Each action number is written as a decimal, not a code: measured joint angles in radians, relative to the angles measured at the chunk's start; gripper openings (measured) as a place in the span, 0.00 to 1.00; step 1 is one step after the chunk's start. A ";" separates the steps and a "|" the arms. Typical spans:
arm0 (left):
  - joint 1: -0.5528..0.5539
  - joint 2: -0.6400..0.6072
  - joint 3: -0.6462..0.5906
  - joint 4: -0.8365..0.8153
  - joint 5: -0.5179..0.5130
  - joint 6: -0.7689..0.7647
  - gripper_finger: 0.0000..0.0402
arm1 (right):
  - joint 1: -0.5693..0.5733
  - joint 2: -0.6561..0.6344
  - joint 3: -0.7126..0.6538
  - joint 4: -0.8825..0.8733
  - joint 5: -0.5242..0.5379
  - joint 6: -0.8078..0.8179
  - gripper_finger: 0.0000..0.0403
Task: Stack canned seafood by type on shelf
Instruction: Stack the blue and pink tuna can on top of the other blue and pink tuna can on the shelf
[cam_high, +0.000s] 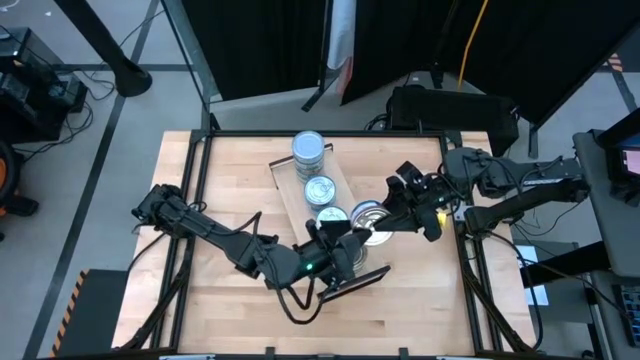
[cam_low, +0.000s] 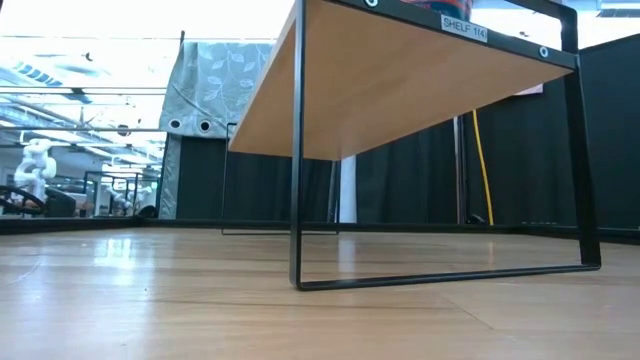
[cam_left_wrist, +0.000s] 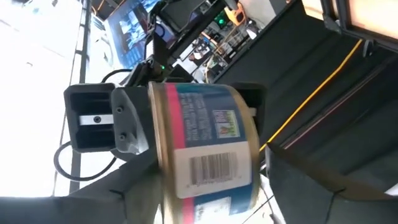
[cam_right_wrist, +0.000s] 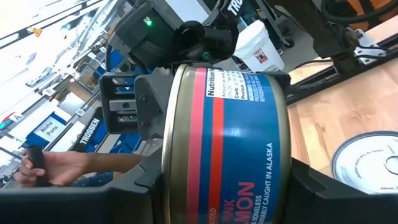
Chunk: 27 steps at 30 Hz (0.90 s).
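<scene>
Cans (cam_high: 312, 150) are sitting stacked along the shelf (cam_high: 283, 180) toward 12 o'clock; stacking partly done. Right tool (cam_high: 385, 222) is grasping a salmon can (cam_right_wrist: 230, 143) at desk centre; left tool (cam_high: 345, 250) state: cannot tell.

Beyond your light-wood tabletop (cam_high: 230, 200) you've got black curtains (cam_high: 270, 40) hanging along the far side, with a yellow cable (cam_low: 478, 165) running down one. Grey floor (cam_high: 120, 130) lies to the left, and a grey leaf-patterned cloth (cam_low: 215, 85) hangs before a bright open workshop
</scene>
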 joint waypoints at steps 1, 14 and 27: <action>0.000 0.000 0.000 0.001 0.000 -0.001 0.64 | 0.000 0.001 0.000 0.002 0.000 -0.001 0.46; -0.025 0.005 0.000 0.002 -0.005 -0.013 0.48 | 0.001 0.001 -0.001 0.009 0.016 -0.015 0.47; -0.081 0.004 -0.002 -0.001 -0.030 -0.255 0.49 | 0.000 -0.081 0.001 0.028 0.035 -0.150 0.77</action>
